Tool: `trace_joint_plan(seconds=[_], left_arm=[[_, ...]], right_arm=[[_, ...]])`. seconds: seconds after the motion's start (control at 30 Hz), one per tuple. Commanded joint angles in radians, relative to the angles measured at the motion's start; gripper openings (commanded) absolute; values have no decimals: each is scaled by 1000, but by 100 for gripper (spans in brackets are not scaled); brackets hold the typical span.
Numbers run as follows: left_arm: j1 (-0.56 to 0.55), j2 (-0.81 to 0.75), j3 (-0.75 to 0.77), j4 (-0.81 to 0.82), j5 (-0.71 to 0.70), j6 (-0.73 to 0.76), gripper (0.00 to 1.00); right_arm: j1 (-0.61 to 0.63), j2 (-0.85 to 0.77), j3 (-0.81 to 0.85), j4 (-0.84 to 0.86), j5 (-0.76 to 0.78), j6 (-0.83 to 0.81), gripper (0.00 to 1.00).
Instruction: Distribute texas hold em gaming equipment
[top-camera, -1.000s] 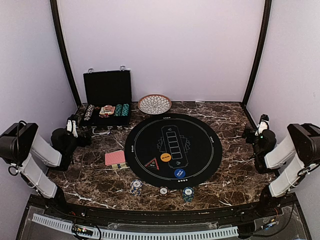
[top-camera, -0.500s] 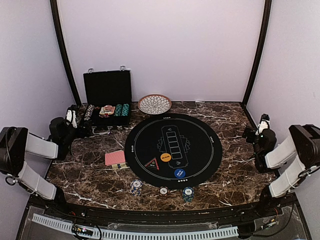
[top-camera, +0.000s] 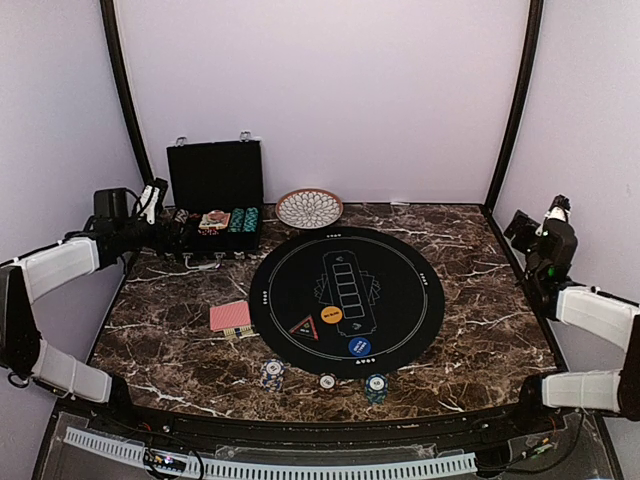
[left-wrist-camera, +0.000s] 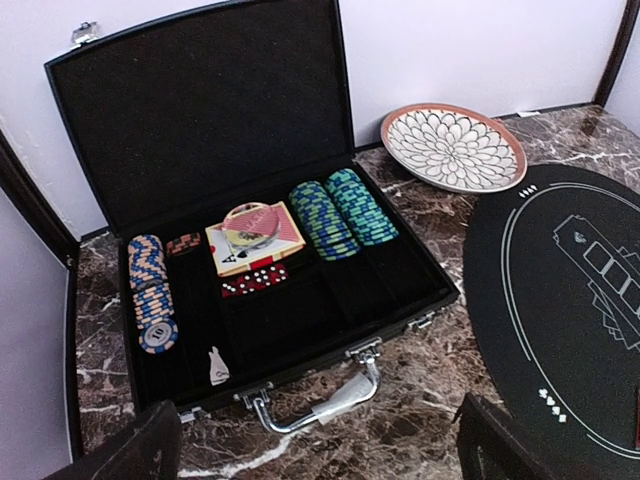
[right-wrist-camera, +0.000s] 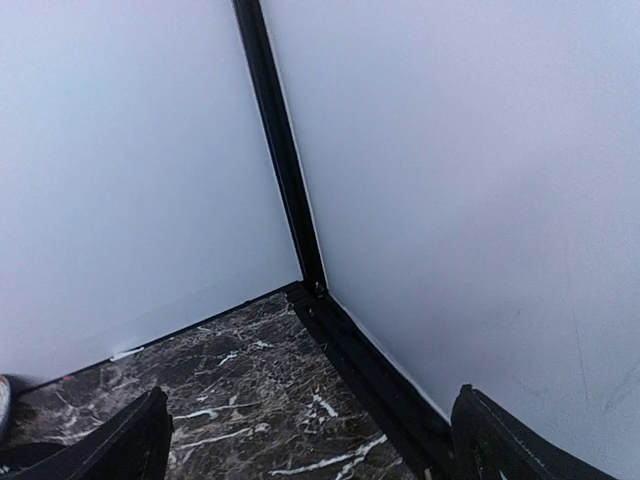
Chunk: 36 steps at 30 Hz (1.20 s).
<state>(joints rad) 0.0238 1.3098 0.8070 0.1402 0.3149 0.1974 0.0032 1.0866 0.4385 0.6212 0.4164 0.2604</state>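
The left end effector (left-wrist-camera: 320, 452) and right end effector (right-wrist-camera: 310, 440) both gape, empty. The stacked red-backed playing cards (top-camera: 230, 317) lie on the brown marble counter (top-camera: 480, 330), just left of the round black felt mat (top-camera: 400, 290) carrying the orange round button disc (top-camera: 331, 314).

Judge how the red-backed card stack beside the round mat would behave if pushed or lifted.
The red-backed card stack lies flat on the glossy marble table, so a push would probably slide it, perhaps fanning the top cards. It sits low and thin, so lifting likely needs an edge grip; cards may flex.
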Motion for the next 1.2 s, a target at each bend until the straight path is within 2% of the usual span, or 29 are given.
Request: trace_joint_plan(seconds=[0.0, 0.13, 0.2, 0.33, 0.47, 0.63, 0.73, 0.87, 0.97, 1.17], left_arm=[[4, -17, 116, -309, 79, 38, 99], [4, -19, 173, -399, 32, 56, 99], [4, -17, 189, -440, 17, 70, 99], [4, 4, 229, -527, -4, 89, 99], [4, 33, 276, -608, -17, 101, 99], [4, 41, 320, -665, -17, 102, 99], [4, 45, 338, -700, -11, 104, 99], [4, 40, 343, -723, -19, 98, 99], [5, 28, 342, -742, -18, 101, 99], [4, -1, 342, -765, 15, 115, 99]], right_arm=[[-38, -73, 82, -302, 47, 309, 98], [-45, -57, 167, -394, -247, 305, 99], [20, -25, 231, -479, -289, 299, 99], [246, 48, 359, -657, -213, 233, 99], [465, 160, 440, -774, -158, 241, 99], [673, 396, 657, -1015, -150, 229, 99], [804, 501, 752, -1062, -158, 209, 98], [909, 651, 903, -1168, -200, 193, 99], [989, 730, 961, -1183, -209, 167, 97], [1072, 821, 1021, -1130, -287, 168, 81]])
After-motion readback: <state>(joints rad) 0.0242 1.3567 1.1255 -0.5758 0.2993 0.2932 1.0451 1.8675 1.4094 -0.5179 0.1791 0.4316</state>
